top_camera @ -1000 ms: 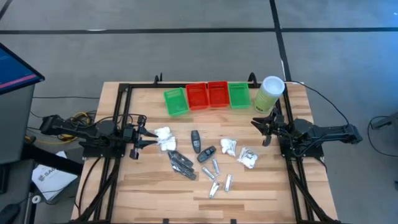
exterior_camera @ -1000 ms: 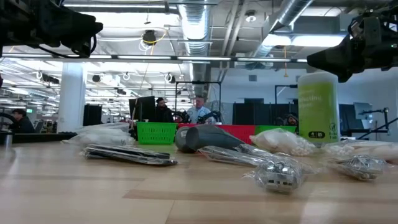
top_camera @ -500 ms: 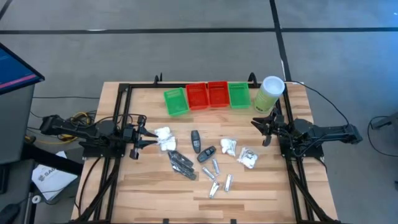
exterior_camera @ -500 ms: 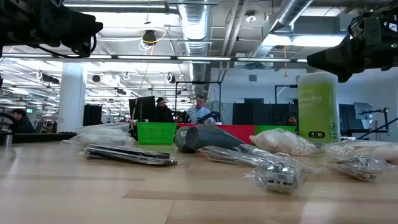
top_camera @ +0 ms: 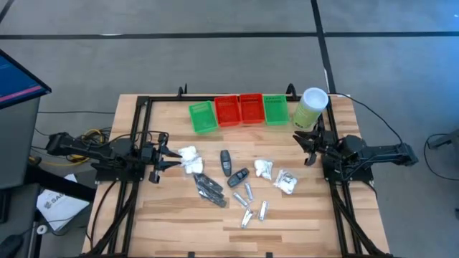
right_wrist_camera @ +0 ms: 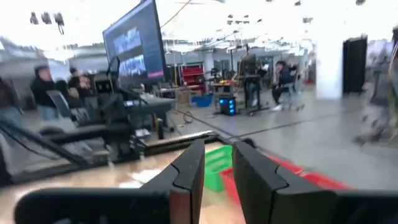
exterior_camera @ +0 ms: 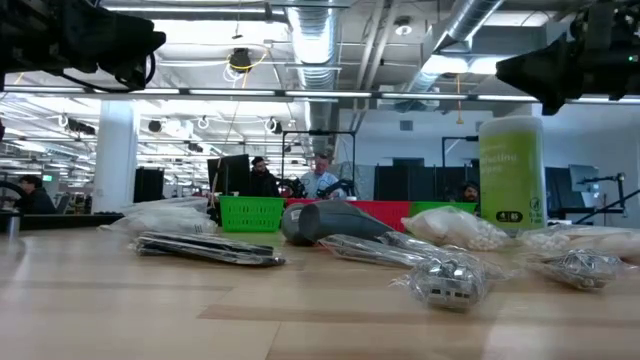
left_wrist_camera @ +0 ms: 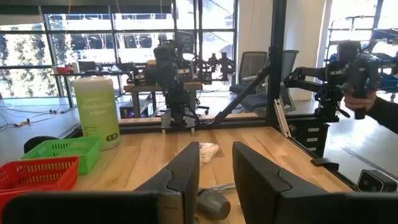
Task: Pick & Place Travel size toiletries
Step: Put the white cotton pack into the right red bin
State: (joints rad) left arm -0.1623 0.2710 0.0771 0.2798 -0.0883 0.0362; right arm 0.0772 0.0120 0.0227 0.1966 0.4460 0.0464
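The travel size toiletries lie loose on the middle of the wooden table: white soft packets (top_camera: 189, 159) (top_camera: 264, 169) (top_camera: 286, 182), dark grey oval pieces (top_camera: 226, 163) (top_camera: 238, 177), black narrow pieces (top_camera: 208, 189) and small silver tubes (top_camera: 249, 192) (top_camera: 262, 210). My left gripper (top_camera: 176, 159) (left_wrist_camera: 216, 158) hovers level at the left side, just left of the nearest white packet, open with nothing between its fingers. My right gripper (top_camera: 298, 140) (right_wrist_camera: 217, 158) hovers at the right side, above and right of the pile, open and holding nothing, its fingers tipped slightly upward.
Two green trays (top_camera: 202, 117) (top_camera: 275, 109) and two red trays (top_camera: 226, 110) (top_camera: 251, 108) stand in a row at the far edge. A tall pale green cylinder with a white cap (top_camera: 310, 107) stands at the far right. Black frame rails (top_camera: 136, 129) border the table. People show in the room beyond.
My right gripper has tipped its fingers upward a little, so it shows higher in the low view. The toiletries lie as they did.
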